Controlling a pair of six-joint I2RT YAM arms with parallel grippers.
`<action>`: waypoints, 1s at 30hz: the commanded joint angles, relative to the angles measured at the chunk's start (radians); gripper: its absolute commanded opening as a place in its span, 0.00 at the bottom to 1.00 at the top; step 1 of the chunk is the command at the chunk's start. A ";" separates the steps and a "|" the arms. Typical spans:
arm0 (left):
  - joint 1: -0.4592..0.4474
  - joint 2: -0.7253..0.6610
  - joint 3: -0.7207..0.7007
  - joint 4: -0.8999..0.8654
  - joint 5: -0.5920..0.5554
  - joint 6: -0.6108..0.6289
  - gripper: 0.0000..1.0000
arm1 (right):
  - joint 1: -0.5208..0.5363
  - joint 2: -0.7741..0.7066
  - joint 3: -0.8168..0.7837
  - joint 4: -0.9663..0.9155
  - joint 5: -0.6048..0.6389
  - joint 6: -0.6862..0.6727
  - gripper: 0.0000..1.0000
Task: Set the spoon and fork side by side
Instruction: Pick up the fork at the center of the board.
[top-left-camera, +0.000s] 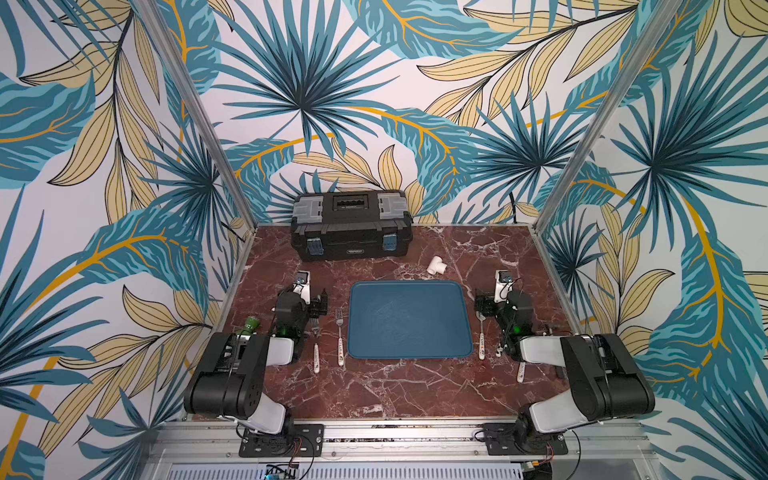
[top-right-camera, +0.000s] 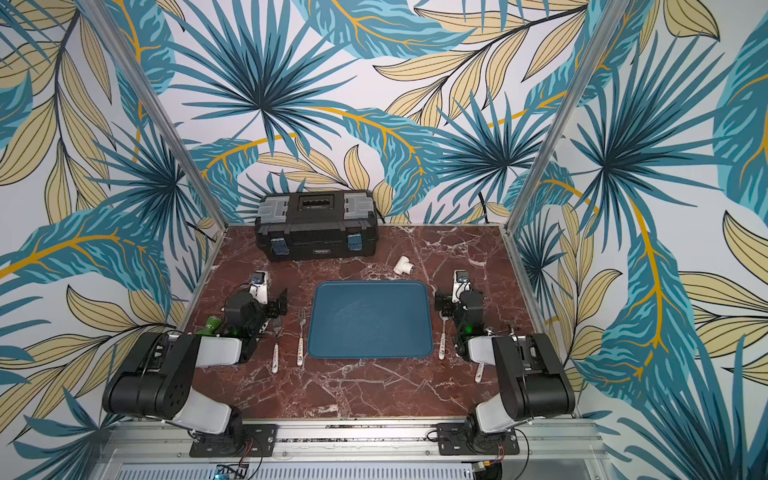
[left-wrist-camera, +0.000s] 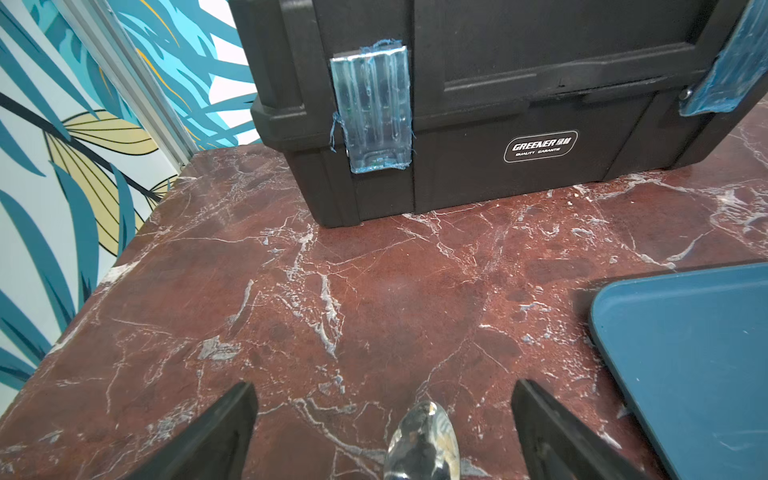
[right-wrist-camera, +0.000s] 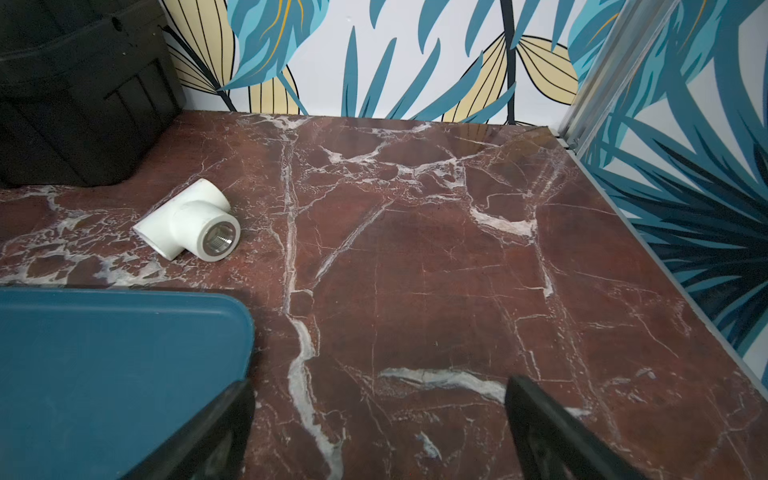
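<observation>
In both top views I see the left hand (top-left-camera: 319, 306) (top-right-camera: 277, 306) low over the tabletop (top-left-camera: 374, 386), jaws spread wide and gripping nothing. Just under it lies the spoon (top-left-camera: 316, 355), its white handle pointing toward the arm bases and its head partly hidden by the hand. The fork (top-left-camera: 340, 349) lies just beside it and parallel, tines toward the toolbox (top-left-camera: 351, 232), between the spoon and the blue tray (top-left-camera: 409, 320). Across the tray, the right hand (top-left-camera: 484, 305) (top-right-camera: 444, 305) is also wide open and empty. It sits above the head of another white-handled utensil (top-left-camera: 481, 340) that lies along the tray's edge. A white pipe tee (top-left-camera: 436, 265) lies on the tabletop between tray and toolbox.

From the left wrist, I see the left hand (left-wrist-camera: 382, 386) with its jaws far apart. The spoon's (left-wrist-camera: 422, 440) shiny bowl lies between them, clear of both. The toolbox (left-wrist-camera: 519, 104) stands ahead.

From the right wrist, the right hand (right-wrist-camera: 380, 384) shows only bare marble between its parted jaws. A corner of the tray (right-wrist-camera: 104, 374) sits near the pipe tee (right-wrist-camera: 189, 224).
</observation>
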 joint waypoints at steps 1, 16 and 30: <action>-0.005 -0.012 0.032 -0.002 -0.002 0.013 1.00 | -0.004 -0.007 0.011 0.010 0.022 0.022 0.99; -0.008 -0.011 0.033 -0.002 -0.003 0.014 1.00 | -0.004 -0.009 0.011 0.011 0.025 0.022 0.99; -0.130 -0.268 0.516 -0.811 -0.314 -0.110 1.00 | -0.003 -0.203 0.530 -0.974 0.397 0.458 1.00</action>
